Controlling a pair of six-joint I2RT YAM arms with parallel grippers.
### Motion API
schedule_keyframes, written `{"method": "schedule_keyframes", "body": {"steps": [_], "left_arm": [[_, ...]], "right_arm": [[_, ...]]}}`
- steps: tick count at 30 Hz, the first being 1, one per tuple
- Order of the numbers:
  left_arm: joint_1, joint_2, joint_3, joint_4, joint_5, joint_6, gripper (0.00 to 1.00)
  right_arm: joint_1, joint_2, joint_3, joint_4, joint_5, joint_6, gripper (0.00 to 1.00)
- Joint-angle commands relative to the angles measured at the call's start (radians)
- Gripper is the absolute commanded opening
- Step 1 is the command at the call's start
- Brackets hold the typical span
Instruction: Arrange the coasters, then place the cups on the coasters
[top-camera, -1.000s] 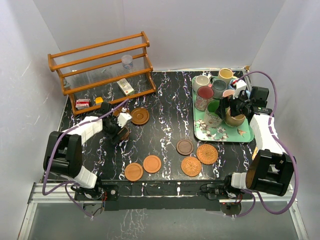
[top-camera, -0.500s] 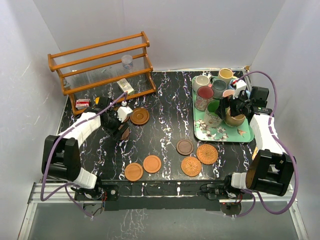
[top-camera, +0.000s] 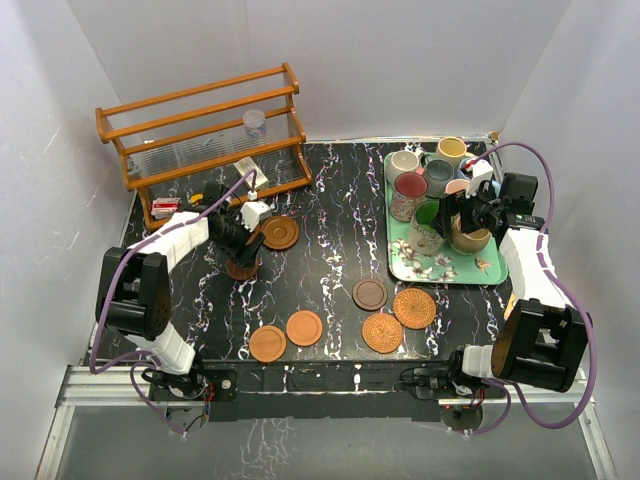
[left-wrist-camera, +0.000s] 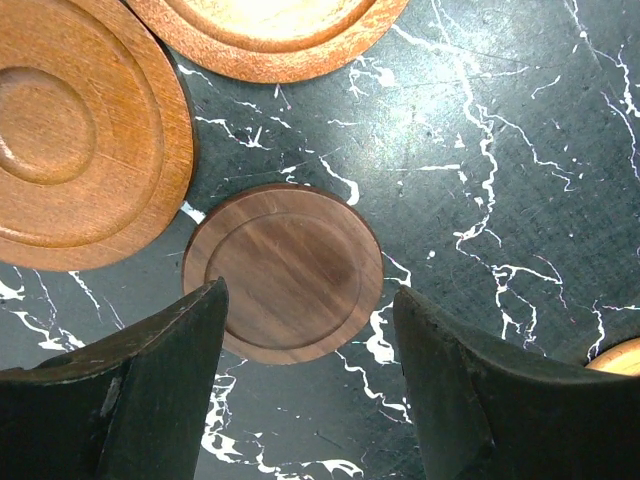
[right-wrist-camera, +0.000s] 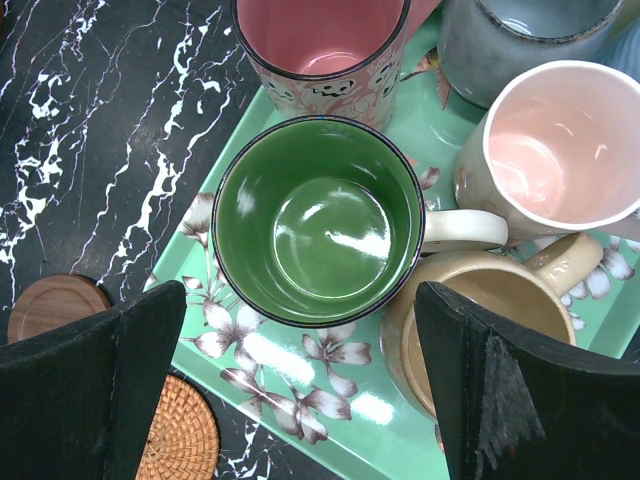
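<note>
Under L gripper (left-wrist-camera: 310, 292), jaws spread, nothing pinched: small dark coaster (left-wrist-camera: 283, 272) lies flat on marble table (left-wrist-camera: 500, 120), btwn the fingers. Fwd-left sits a big rimmed coaster (left-wrist-camera: 70, 130) just beside it, w/ an orange coaster (left-wrist-camera: 265, 30) straight ahead, near.

R gripper (right-wrist-camera: 300, 290) is spread wide above green mug (right-wrist-camera: 318, 220) on floral tray (right-wrist-camera: 270, 365). Pink-lined mug (right-wrist-camera: 322, 40) stands ahead; cream mug (right-wrist-camera: 565, 150) & tan mug (right-wrist-camera: 470, 335) crowd the right side by the handle. Off-tray, left of the fingers: brown coaster (right-wrist-camera: 48, 305), wicker coaster (right-wrist-camera: 180, 440).

The black marbled table (top-camera: 340, 200) carries a wooden rack (top-camera: 205, 140) at upper left and a green tray (top-camera: 415, 266) at upper right. At lower centre lie wooden coasters (top-camera: 304, 327) and two wicker coasters (top-camera: 413, 307).
</note>
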Motion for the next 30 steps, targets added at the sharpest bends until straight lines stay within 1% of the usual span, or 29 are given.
{"method": "schedule_keyframes", "body": {"steps": [1, 7, 13, 20, 23, 30], "left_arm": [[0.003, -0.005, -0.015, -0.015, 0.012, -0.018, 0.66], [0.005, -0.026, -0.079, -0.022, -0.048, -0.012, 0.67], [0.014, -0.053, -0.136, -0.039, -0.070, -0.003, 0.67], [0.038, -0.096, -0.161, -0.042, -0.136, 0.001, 0.69], [0.039, -0.088, -0.154, -0.025, -0.131, 0.000, 0.69], [0.039, -0.019, -0.088, -0.010, -0.066, -0.015, 0.68]], "right_arm": [[-0.002, -0.022, 0.002, 0.028, -0.014, 0.000, 0.98], [-0.002, -0.028, 0.000, 0.028, -0.016, -0.001, 0.98], [-0.002, -0.030, 0.002, 0.028, -0.021, 0.001, 0.98], [-0.002, -0.032, 0.001, 0.028, -0.023, 0.002, 0.98], [-0.002, -0.032, 0.003, 0.027, -0.025, 0.001, 0.98], [-0.002, -0.033, 0.002, 0.027, -0.022, 0.001, 0.98]]}}
